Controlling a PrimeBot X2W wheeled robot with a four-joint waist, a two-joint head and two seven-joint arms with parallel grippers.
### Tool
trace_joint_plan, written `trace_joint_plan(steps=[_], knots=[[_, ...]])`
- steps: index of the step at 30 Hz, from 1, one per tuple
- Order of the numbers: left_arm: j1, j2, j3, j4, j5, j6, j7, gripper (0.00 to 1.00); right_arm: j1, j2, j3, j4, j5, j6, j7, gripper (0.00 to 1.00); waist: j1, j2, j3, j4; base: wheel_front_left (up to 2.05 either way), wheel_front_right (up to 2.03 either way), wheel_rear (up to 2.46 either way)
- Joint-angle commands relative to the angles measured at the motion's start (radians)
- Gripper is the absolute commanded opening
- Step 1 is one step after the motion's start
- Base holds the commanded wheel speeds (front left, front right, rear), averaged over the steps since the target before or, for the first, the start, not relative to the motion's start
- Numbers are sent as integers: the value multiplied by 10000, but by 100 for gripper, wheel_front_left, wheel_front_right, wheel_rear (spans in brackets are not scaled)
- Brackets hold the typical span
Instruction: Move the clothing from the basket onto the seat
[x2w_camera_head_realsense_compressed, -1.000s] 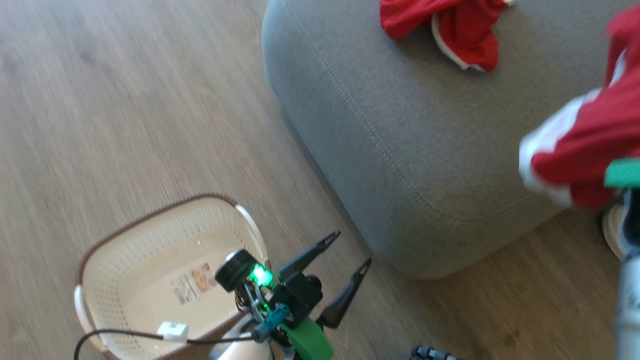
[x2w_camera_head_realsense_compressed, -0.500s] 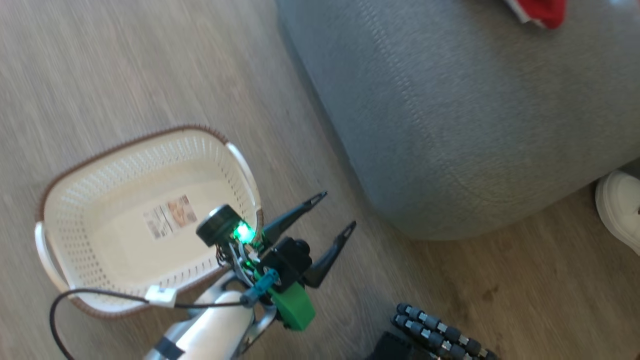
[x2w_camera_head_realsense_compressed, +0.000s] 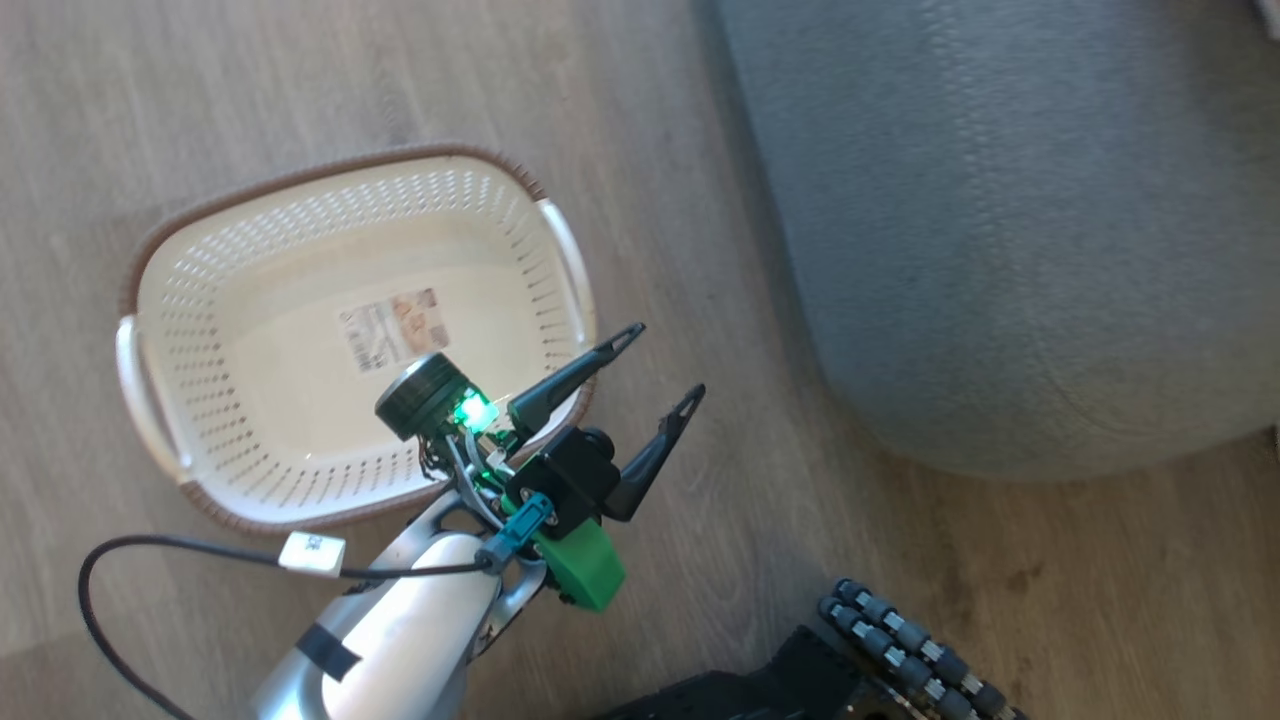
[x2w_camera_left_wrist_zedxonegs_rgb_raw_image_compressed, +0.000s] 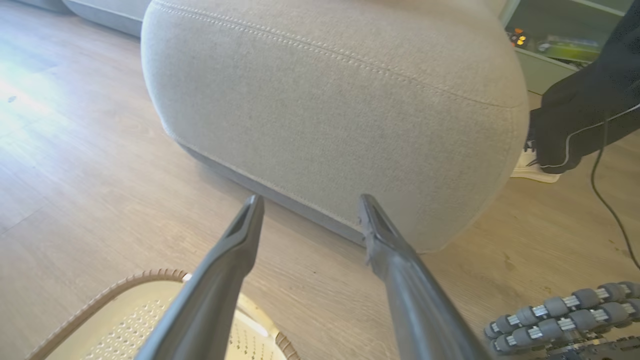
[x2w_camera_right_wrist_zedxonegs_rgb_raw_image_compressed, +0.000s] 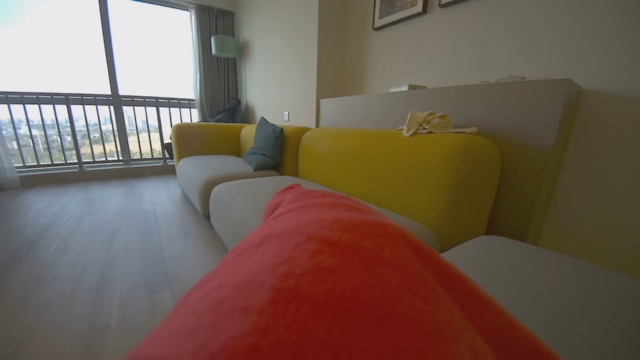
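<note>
The left end effector hangs with its fingers spread wide and nothing between them, over the rim of the basket on the side toward the seat. The right end effector is closed. The clothing bunches over it and hides its fingers, with grey sofa cushions beyond. The left wrist covers part of the basket's near wall, while its floor label shows plainly. The seat runs off the head view's top and right edges.

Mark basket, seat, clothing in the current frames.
basket (x2w_camera_head_realsense_compressed: 350, 205), head view, perforated far wall.
seat (x2w_camera_head_realsense_compressed: 1000, 250), head view, top of the grey cushion.
clothing (x2w_camera_right_wrist_zedxonegs_rgb_raw_image_compressed: 325, 280), right wrist view, middle of the red fabric close to the camera.
</note>
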Motion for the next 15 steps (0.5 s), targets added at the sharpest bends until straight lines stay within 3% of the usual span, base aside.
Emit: trace_joint_plan(steps=[1, 5, 10, 13, 15], knots=[[-121, -28, 89, -315, 95, 101, -51, 100, -481, -450, -224, -102, -546, -2, -21, 0, -1, 0, 310, 436, 0, 0, 0], [-185, -64, -9, -317, 74, 206, -51, 100, -1173, -757, -1314, -218, -1550, -2, -21, 0, -1, 0, 597, 838, 0, 0, 0], [-363, -137, -151, -361, 56, 266, -51, 100, -1693, -702, -2779, -1020, -2839, -2, -21, 0, -1, 0, 977, 1252, 0, 0, 0], [-464, -180, -172, -382, 25, 345, -51, 100, -1563, -553, -3063, -965, -3643, -2, -21, 0, -1, 0, 1164, 1408, 0, 0, 0], [-526, -196, -178, -379, -12, 368, -51, 100, -1340, -544, -2772, -62, -4098, -2, -21, 0, -1, 0, 1257, 1521, 0, 0, 0]])
